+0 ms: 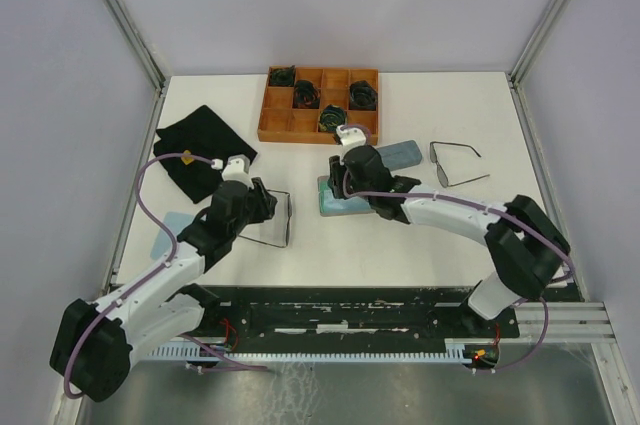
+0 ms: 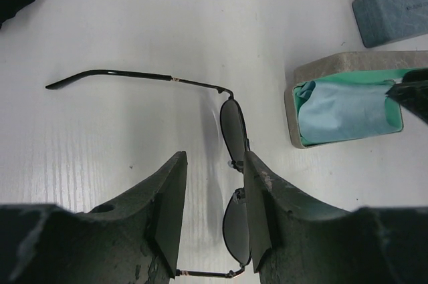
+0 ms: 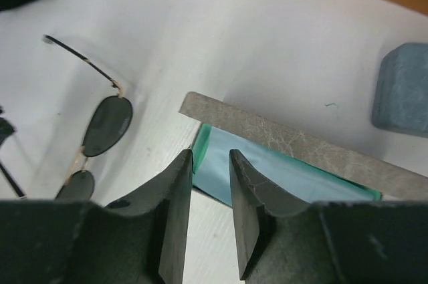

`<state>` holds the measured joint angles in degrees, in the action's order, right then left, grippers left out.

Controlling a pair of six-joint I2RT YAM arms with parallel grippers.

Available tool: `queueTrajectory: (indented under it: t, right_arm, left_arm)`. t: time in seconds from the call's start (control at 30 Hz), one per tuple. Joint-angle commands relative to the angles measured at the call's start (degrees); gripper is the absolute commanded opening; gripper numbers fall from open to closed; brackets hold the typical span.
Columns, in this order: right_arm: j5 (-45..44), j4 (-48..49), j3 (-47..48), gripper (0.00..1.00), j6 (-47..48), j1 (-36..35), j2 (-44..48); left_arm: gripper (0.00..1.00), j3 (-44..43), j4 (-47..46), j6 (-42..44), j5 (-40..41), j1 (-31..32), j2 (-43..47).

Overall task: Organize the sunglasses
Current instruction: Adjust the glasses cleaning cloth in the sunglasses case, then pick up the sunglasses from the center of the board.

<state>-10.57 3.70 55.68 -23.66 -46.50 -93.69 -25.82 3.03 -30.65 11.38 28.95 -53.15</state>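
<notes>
Two pairs of sunglasses lie on the table, one under the left gripper (image 2: 215, 157) and one off to the right.

The left gripper is spread and straddles one lens of the near pair (image 2: 234, 130), which lies just beside its right-hand finger; no pinch shows. The far pair (image 1: 455, 163) lies unfolded, close behind the right forearm, right of the shut blue case (image 2: 391, 10). The right gripper (image 3: 208, 156) hangs slightly parted with nothing between its fingers, at the edge of the open grey case (image 3: 267, 130), which holds a light blue cloth (image 2: 341, 110). Any print on the cases is too small to read. The wooden tray (image 1: 300, 137) holds four dark green coils (image 1: 331, 117), each in its own compartment.
</notes>
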Motion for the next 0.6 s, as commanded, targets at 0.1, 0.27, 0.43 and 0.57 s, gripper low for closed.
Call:
queueTrajectory:
  t: [0.1,0.27,0.43,0.57]
  right_arm:
    - [2.9,-6.8,-2.1,0.40,2.9,-0.3,10.2]
    - [11.2,-12.5,-0.4,0.44,10.0,-0.3,10.6]
    - [19.3,-20.0,10.9,0.48,15.3,-0.3,3.9]
    - [26.2,-24.8,21.7,0.50,19.2,-0.5,-4.4]
  left_arm:
    - [0.47,-1.2,3.6,-4.0,0.8,-0.3,2.7]
    - [0.47,-2.8,12.3,-9.4,7.6,-0.3,5.5]
    - [0.47,-2.9,17.2,-12.7,11.3,-0.3,10.5]
    - [0.47,-3.0,21.3,-15.3,14.0,-0.3,15.3]
